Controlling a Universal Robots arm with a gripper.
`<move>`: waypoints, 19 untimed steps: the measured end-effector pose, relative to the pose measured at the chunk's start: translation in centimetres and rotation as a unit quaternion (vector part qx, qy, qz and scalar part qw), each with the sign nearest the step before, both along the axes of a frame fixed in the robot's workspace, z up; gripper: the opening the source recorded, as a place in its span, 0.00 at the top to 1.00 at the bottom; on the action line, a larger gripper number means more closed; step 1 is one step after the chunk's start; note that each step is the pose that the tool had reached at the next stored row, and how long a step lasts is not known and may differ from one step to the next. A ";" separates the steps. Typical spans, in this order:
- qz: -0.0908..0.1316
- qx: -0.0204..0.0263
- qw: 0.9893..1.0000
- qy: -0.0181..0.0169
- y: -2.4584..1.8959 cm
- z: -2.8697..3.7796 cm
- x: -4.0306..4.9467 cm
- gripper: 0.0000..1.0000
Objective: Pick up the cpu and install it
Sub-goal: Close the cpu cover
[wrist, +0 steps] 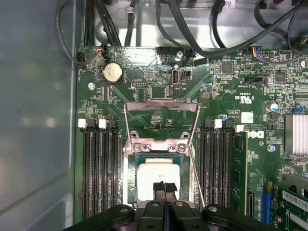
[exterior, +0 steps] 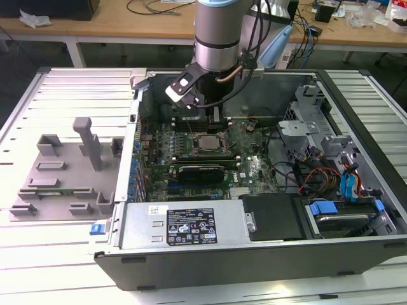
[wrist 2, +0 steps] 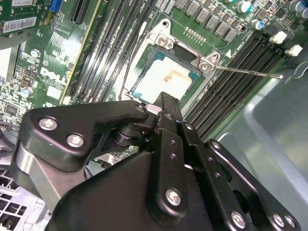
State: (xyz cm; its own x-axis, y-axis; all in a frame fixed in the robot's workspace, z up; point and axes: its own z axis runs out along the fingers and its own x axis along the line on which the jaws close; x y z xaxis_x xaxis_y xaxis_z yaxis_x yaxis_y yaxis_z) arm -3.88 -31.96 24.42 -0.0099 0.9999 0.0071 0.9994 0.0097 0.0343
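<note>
Gripper (wrist: 164,188), closed and empty, over the cpu (wrist: 153,174) in its socket (wrist: 156,147), at the cpu's 12 o'clock in the exterior view; keep any press square, gentle.

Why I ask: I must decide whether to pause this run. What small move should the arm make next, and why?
Probably lift the end effector straight up a little. In the first wrist view the cpu already lies flat in its socket, the retention frame stands open, and the shut fingers hang over the chip's edge, holding nothing.
</note>
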 end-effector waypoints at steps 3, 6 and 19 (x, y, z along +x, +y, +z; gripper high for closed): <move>0.000 0.000 1.000 0.000 0.00 0.42 0.00 0.89; 0.000 0.000 1.000 0.000 0.00 0.90 0.00 0.89; 0.000 0.000 1.000 0.000 0.00 3.47 0.00 0.89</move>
